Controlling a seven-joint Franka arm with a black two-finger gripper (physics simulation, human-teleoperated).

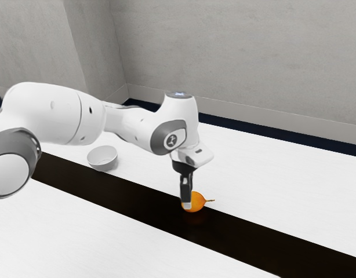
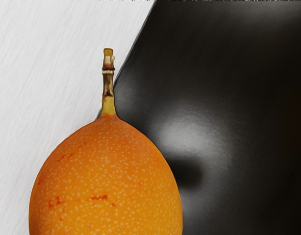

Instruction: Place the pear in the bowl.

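In the exterior view the gripper (image 1: 187, 200) points straight down at the orange, round-bodied pear (image 1: 196, 202), overlapping its side nearer the exterior view's left. Part of the fruit is hidden behind it, and whether it is gripped cannot be made out. The stem points toward the exterior view's right. Seen from the hand, the speckled pear (image 2: 106, 181) is large and close under it, stem outward. A white bowl (image 1: 102, 158) stands upright, well over to the exterior view's left of the gripper.
A dark glossy strip (image 1: 247, 231) runs diagonally along the white table (image 1: 271, 179), passing beneath the pear. The bowl is at this strip's far edge, near the arm's forearm. Behind the table rises a grey wall (image 1: 242, 58).
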